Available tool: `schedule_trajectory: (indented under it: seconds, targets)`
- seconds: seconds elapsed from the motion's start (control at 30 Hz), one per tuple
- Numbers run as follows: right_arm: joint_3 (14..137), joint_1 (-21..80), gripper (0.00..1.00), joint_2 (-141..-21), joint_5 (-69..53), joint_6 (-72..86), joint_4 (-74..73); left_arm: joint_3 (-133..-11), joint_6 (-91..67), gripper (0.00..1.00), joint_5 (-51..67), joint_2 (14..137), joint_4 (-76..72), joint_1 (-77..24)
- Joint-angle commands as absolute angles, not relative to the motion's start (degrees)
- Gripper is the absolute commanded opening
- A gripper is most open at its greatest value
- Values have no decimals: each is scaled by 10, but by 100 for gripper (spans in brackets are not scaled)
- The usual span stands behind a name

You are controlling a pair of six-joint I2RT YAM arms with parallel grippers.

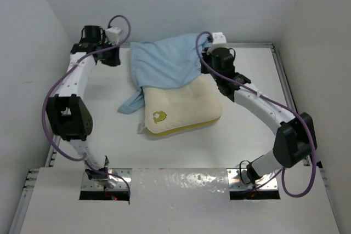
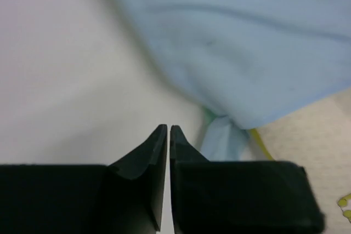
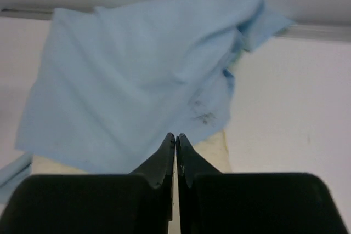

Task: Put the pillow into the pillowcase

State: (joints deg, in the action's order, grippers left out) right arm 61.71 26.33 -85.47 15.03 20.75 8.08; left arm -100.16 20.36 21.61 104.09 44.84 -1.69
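Observation:
The cream pillow point(image 1: 184, 108) lies mid-table, its yellow band along the near edge and its emblem near the front left corner. The light blue pillowcase point(image 1: 164, 61) is draped loosely over the pillow's far half, and a tail hangs off to the left. My left gripper point(image 1: 119, 58) is shut and empty over bare table just left of the pillowcase point(image 2: 236, 42), with the pillow point(image 2: 312, 135) to its right. My right gripper point(image 1: 203, 67) is shut at the pillowcase's right edge. Its tips point(image 3: 176, 137) sit over the cloth point(image 3: 137, 86) and nothing shows between them.
The white table point(image 1: 109, 135) has white walls on three sides. A metal rail point(image 1: 282, 75) runs along the right edge and another along the back point(image 3: 312, 30). Purple cables loop off both arms.

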Motion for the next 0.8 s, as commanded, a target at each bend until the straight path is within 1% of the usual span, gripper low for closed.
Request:
schedule_trajectory:
  seconds: [0.0,0.03,0.07,0.1,0.13,0.23,0.33,0.4,0.43,0.47,0.5,0.53,0.57,0.6,0.63,0.67,0.7,0.73,0.77]
  targets:
    - [728,354,1,-905,102,108,-91,-889,197,0,152,991,417,-20]
    - [745,406,18,-931,115,102,-93,-862,203,8,147,991,409,-20]
    - [751,445,67,-946,129,111,-90,-810,209,21,149,986,399,-20]
    - [764,462,88,-959,134,119,-85,-785,213,37,154,984,375,-20]
    - [771,475,99,-988,142,129,-83,-743,214,54,158,983,361,-20]
    - [811,522,99,-1039,179,164,-85,-707,220,68,175,983,327,-20]
    - [858,539,99,-1114,192,212,-119,-686,229,70,170,1003,307,-20]
    - [874,541,99,-1166,203,242,-146,-679,215,69,137,1031,288,-20]
    - [877,542,99,-1180,209,249,-149,-676,213,64,116,1041,273,-19]
    - [878,541,99,-1194,212,255,-150,-670,204,61,116,1057,267,-20]
    - [877,542,99,-1220,214,262,-148,-665,199,55,122,1063,260,-20]
    - [874,541,99,-1231,205,266,-148,-663,193,40,138,1069,250,-20]
    - [872,541,96,-1241,202,273,-140,-662,179,32,149,1078,248,-20]
    - [870,539,91,-1254,193,278,-135,-663,177,23,162,1082,247,-20]
    - [872,536,56,-1256,169,283,-132,-664,177,6,202,1086,254,-20]
    - [873,533,32,-1254,165,300,-116,-664,182,0,226,1087,259,-20]
    - [871,528,3,-1239,164,302,-97,-664,187,0,269,1085,272,-20]
    - [863,526,0,-1225,168,301,-73,-658,194,0,288,1076,279,-20]
    - [859,524,0,-1210,176,297,-13,-655,208,0,305,1067,286,-20]
